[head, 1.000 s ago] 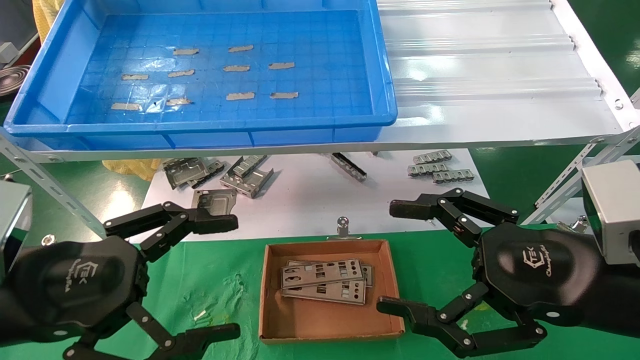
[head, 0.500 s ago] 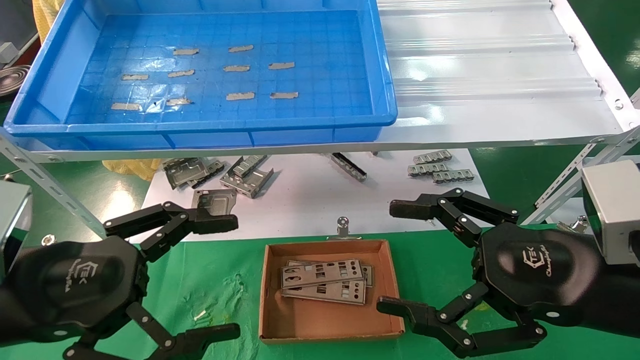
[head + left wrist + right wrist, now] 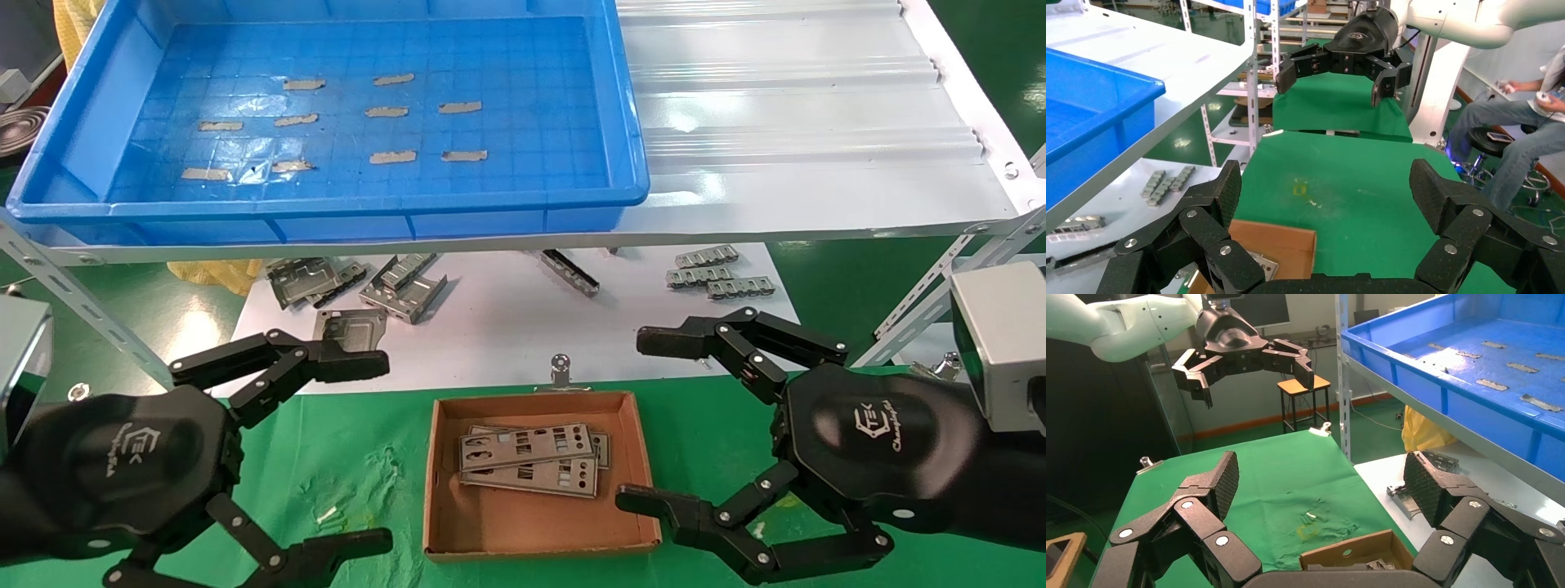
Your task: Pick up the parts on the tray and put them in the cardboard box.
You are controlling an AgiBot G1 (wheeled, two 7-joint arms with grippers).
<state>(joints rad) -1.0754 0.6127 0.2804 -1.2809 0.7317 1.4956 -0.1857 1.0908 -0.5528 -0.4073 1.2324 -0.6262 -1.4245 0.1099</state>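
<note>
The head view alone showed the inside of the cardboard box [image 3: 539, 478], where 2 or 3 parts [image 3: 529, 461] lay stacked flat toward its far side; both wrist views caught only a corner of the box over their own fingers. The box sat on the green tabletop [image 3: 368, 457] near its far edge, between the 2 grippers. The tray [image 3: 327, 208] stood on the white corrugated sheet [image 3: 801, 122] of the shelf at the far side, toward its left end, holding only grey tape strips [image 3: 384, 112] on its gridded floor.

The left gripper [image 3: 376, 449] hovered over the tabletop left of the box, its jaws spread wide and holding nothing. The right gripper [image 3: 641, 420] hovered right of the box, likewise spread wide and holding nothing. Each wrist view showed the other arm's gripper farther off, raised and open.

Under the shelf, on a white sheet [image 3: 507, 327], lay bent metal brackets [image 3: 359, 286] near its left far corner and smaller grey pieces [image 3: 719, 276] near its right far corner. A person [image 3: 1529, 122] sat beyond the table in the left wrist view.

Compared with 1 second earlier, nothing had shifted: both grippers and the parts kept the same places.
</note>
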